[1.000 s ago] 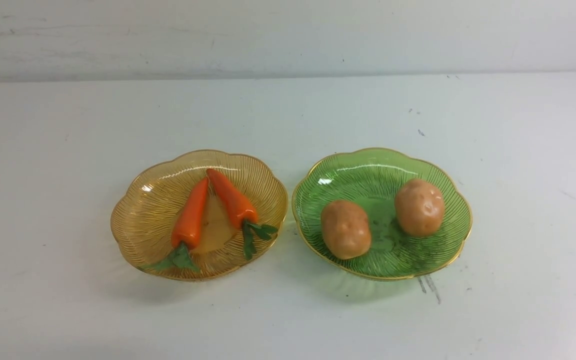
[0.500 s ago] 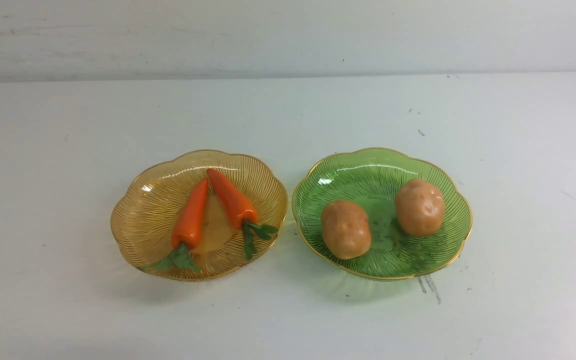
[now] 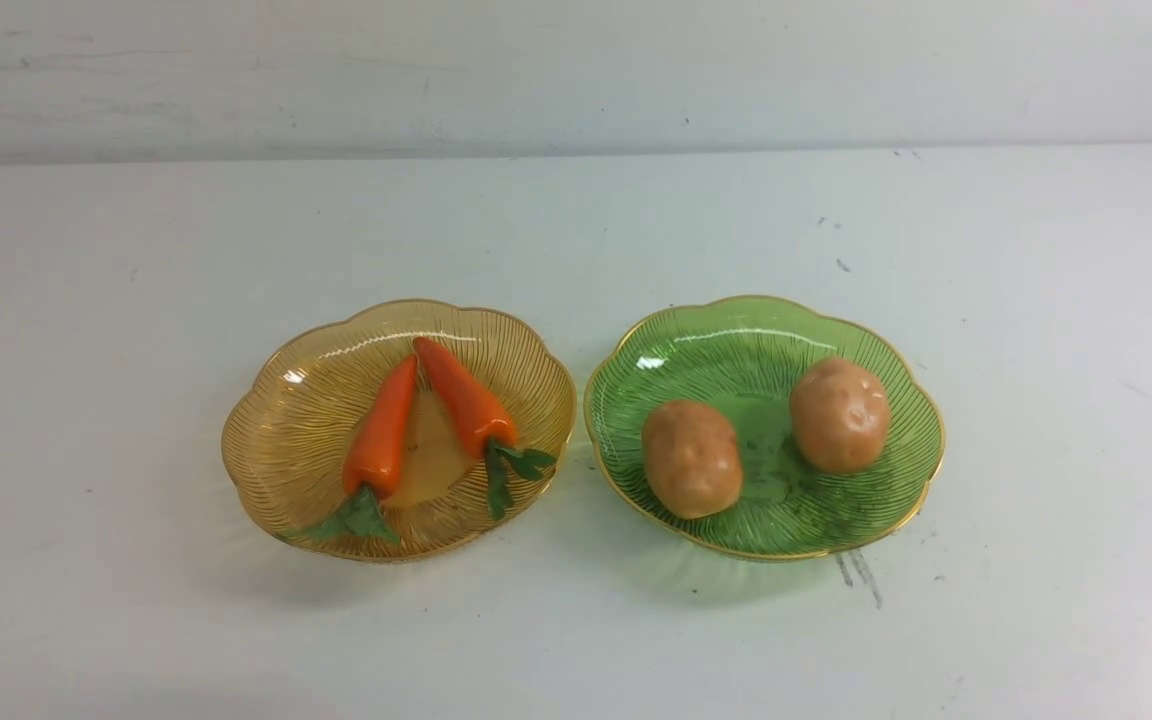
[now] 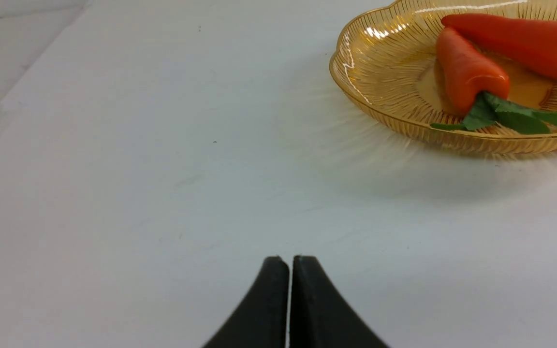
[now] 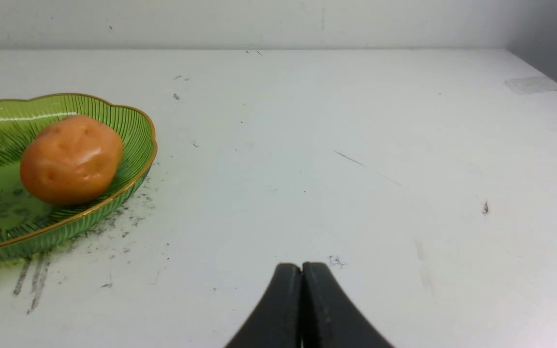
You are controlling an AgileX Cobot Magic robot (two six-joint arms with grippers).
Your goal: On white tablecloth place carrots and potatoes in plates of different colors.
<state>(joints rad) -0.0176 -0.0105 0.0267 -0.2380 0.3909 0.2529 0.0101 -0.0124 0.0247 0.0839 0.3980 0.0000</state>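
Two orange carrots [image 3: 381, 430] [image 3: 461, 395] with green tops lie in the amber plate [image 3: 281, 445] on the white tablecloth [image 3: 576, 230]. Beside it, two tan potatoes [image 3: 691, 458] [image 3: 839, 414] rest in the green plate [image 3: 736, 345]. Neither arm shows in the front view. In the left wrist view my left gripper [image 4: 290, 261] is shut and empty over bare cloth, well short of the amber plate [image 4: 385, 77] and its carrot [image 4: 464, 70]. My right gripper [image 5: 301, 267] is likewise shut and empty, off to the side of the green plate [image 5: 128, 121] and a potato [image 5: 70, 158].
A pale wall [image 3: 576, 70] rises behind the table's far edge. Dark scuff marks [image 3: 861, 575] streak the cloth by the green plate's near rim. The table's right edge [image 5: 544, 72] shows in the right wrist view.
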